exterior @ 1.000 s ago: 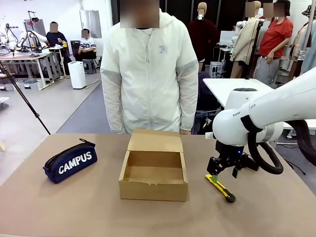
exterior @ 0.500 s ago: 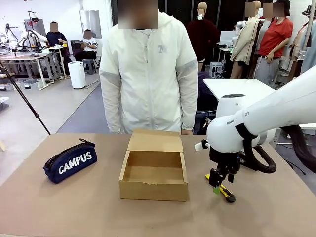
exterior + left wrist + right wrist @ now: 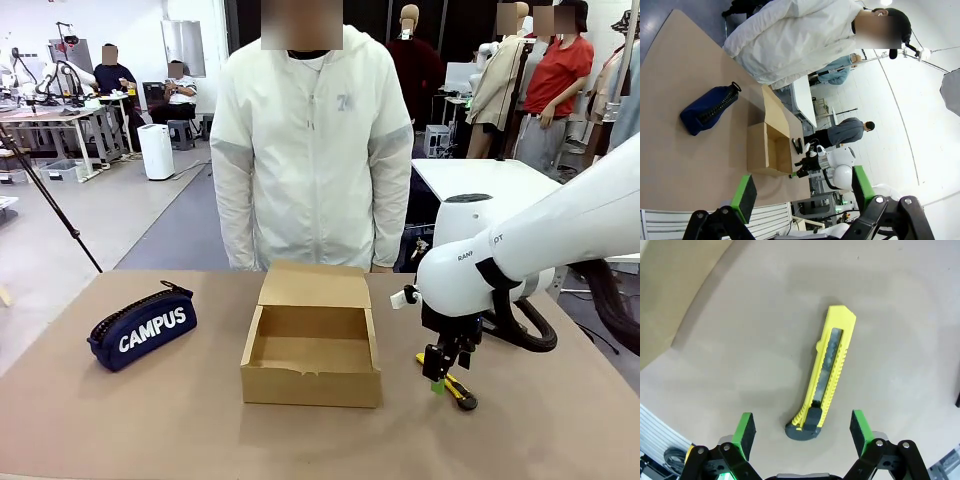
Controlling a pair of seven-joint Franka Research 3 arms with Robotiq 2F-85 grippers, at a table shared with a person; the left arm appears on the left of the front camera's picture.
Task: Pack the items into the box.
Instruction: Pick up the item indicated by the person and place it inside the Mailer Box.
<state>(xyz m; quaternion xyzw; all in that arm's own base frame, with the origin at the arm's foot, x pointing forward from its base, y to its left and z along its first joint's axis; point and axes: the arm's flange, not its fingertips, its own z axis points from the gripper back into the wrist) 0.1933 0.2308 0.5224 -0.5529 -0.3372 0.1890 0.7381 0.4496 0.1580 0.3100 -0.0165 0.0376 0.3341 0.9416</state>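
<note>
The brown cardboard box (image 3: 310,350) stands open at mid-table, its flap up toward the person. The navy CAMPUS pouch (image 3: 142,328) lies to its left. Right of the box lies the yellow-and-black utility knife (image 3: 456,387). My right gripper (image 3: 437,379) hangs open just above it, pointing down. In the right wrist view the knife (image 3: 828,374) lies lengthwise between the green pads (image 3: 745,430), untouched. My left gripper (image 3: 802,192) is open and high above the table, far from the pouch (image 3: 707,110) and box (image 3: 767,150). A small black stapler (image 3: 798,146) lies beyond the box.
A person in a white jacket (image 3: 310,150) stands at the far edge behind the box, arms down. A corner of the box (image 3: 662,295) shows in the right wrist view. Bare tabletop (image 3: 150,420) spreads in front of the box and pouch.
My right arm has lowered over the knife, and the gripper has turned. The person has shifted slightly. Box, pouch and knife lie where they were.
</note>
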